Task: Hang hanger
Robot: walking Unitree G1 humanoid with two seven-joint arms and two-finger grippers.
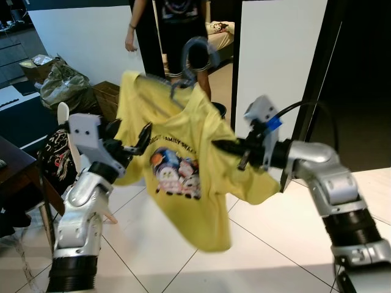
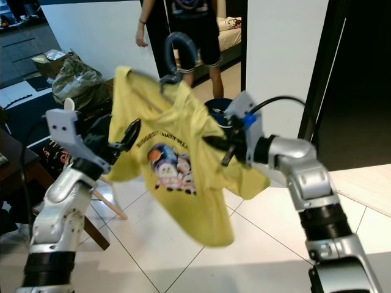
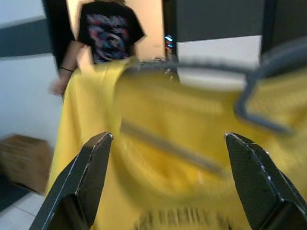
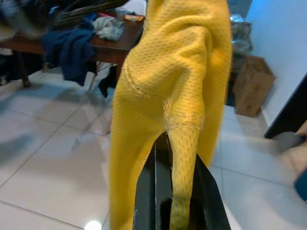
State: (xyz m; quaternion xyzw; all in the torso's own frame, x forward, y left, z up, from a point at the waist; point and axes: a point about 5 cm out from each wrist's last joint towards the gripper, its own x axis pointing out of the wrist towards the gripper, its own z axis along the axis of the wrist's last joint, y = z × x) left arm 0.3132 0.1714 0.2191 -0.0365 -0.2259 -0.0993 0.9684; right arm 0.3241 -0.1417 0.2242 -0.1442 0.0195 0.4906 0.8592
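A yellow T-shirt with a cartoon print hangs in the air on a grey-blue hanger, whose hook rises above the collar. My right gripper is shut on a fold of the shirt's sleeve, on the shirt's right side. My left gripper stands open at the shirt's left edge. In the left wrist view its fingers are spread wide, with the yellow cloth and the hanger's bar just ahead of them.
A person stands behind the shirt in a doorway. White wall panels flank it, with a dark door frame at right. Bags and a cardboard box lie at back left. A dark wooden table stands left.
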